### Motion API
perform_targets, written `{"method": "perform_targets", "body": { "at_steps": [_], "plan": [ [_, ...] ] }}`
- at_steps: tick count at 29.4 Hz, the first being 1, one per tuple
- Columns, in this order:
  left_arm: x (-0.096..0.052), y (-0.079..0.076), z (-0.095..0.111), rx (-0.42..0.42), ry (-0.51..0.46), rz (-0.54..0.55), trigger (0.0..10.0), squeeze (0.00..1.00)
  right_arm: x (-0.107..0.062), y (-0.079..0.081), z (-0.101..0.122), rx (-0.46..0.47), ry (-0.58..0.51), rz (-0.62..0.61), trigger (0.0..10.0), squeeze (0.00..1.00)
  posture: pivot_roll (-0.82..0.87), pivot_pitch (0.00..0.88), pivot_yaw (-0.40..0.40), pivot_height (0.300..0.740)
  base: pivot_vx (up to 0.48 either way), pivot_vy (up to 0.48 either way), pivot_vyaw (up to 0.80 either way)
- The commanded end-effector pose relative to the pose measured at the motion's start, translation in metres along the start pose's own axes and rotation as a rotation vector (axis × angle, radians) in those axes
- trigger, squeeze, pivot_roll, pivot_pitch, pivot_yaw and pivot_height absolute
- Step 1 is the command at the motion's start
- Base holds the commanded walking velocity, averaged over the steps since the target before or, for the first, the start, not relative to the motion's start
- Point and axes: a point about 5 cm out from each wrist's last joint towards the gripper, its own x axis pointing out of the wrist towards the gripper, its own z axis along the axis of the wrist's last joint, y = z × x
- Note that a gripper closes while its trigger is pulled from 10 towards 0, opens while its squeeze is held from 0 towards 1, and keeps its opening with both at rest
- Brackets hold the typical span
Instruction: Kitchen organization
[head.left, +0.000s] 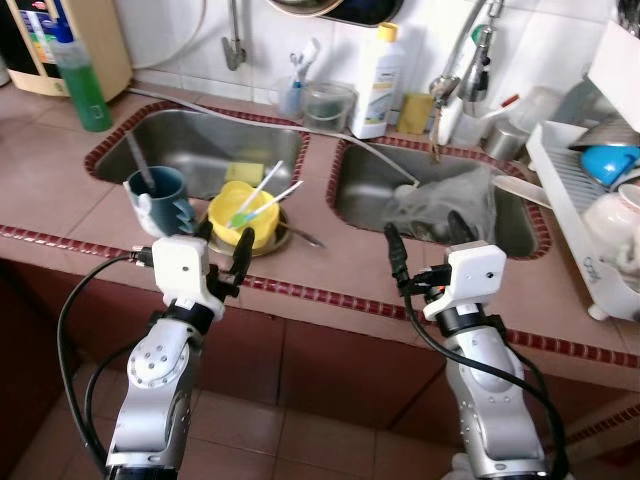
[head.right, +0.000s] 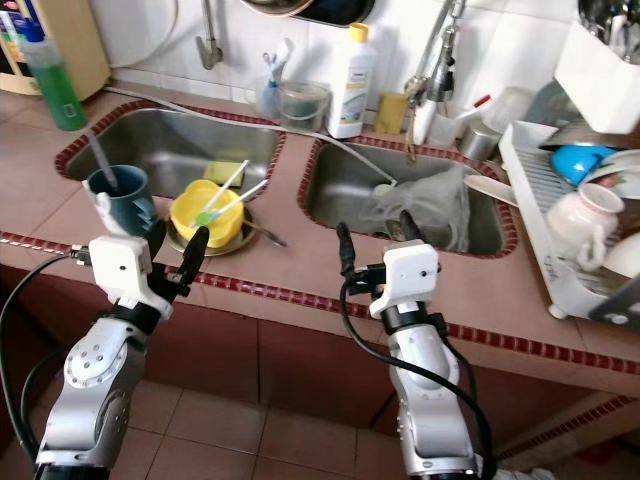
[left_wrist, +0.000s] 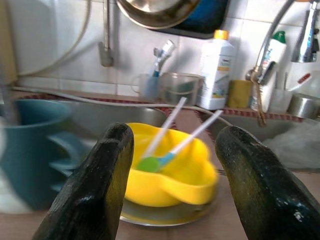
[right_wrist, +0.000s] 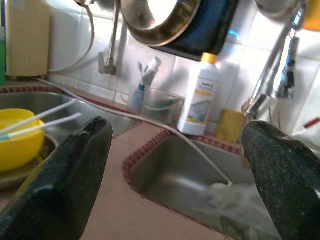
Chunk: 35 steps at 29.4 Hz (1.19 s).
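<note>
Both my grippers stand wide open and hold nothing. My left gripper (head.left: 222, 248) hovers at the counter's front edge, its fingers (left_wrist: 95, 190) framing the yellow bowl (left_wrist: 175, 172), which sits on a metal plate (head.left: 283, 239) at the near edge of the left sink with two white-handled utensils (left_wrist: 197, 132) in it. Just beside the bowl stands a teal mug (head.left: 158, 198). My right gripper (head.left: 425, 235) hangs before the right sink (head.left: 365, 195), where something like crumpled clear plastic (head.left: 445, 205) lies. A white detergent bottle (right_wrist: 200, 97) stands against the tiled wall.
</note>
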Motion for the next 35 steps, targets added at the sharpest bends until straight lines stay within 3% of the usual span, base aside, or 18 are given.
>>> {"method": "perform_targets", "body": {
  "at_steps": [1, 20, 27, 35],
  "plan": [
    [0.001, 0.002, 0.001, 0.009, 0.004, -0.003, 10.0, 0.00, 0.004, 0.004, 0.000, 0.001, -0.008, 0.010, 10.0, 0.00, 0.12, 0.015, -0.102, 0.740, 0.000, 0.480, 0.00],
    [0.007, -0.004, 0.001, 0.022, 0.001, -0.042, 10.0, 0.00, 0.005, 0.006, 0.000, -0.009, -0.011, 0.029, 10.0, 0.00, 0.12, 0.005, -0.094, 0.740, 0.000, 0.460, 0.00],
    [0.007, -0.005, 0.005, 0.011, -0.019, -0.056, 10.0, 0.00, 0.005, 0.005, -0.001, -0.013, -0.010, 0.036, 10.0, 0.00, 0.12, 0.007, -0.095, 0.740, 0.000, 0.000, 0.00],
    [0.005, -0.009, 0.004, 0.082, -0.015, -0.110, 10.0, 0.00, 0.006, -0.001, -0.002, -0.016, -0.004, 0.021, 10.0, 0.00, 0.13, 0.016, -0.101, 0.740, 0.000, 0.000, 0.00]
  ]
}}
